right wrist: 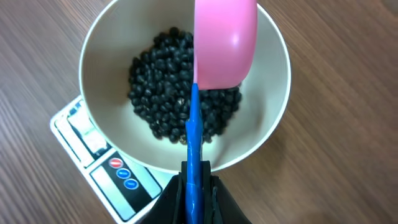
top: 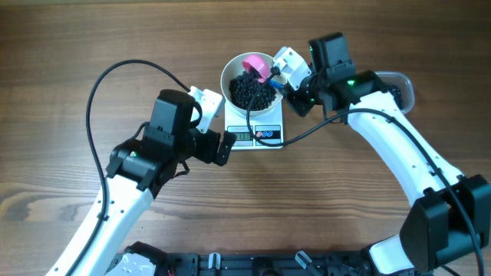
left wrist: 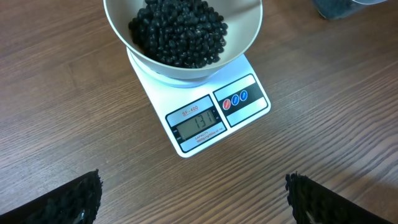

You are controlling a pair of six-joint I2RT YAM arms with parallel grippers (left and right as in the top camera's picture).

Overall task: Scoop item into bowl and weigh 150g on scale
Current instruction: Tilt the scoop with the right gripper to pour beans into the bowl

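Over the bowl [right wrist: 102, 81], the right hand [right wrist: 196, 180] grips the pink scoop [right wrist: 225, 43]. Left hand [left wrist: 193, 205] gapes wide beside the scale [left wrist: 214, 115].

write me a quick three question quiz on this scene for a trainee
1. True or false: the white bowl stands on the scale.
2. What does the right gripper hold? A) the pink scoop by its blue handle B) the bowl's rim C) nothing
3. Fill in: the left gripper holds nothing and is ___.
Key: 1 true; 2 A; 3 open
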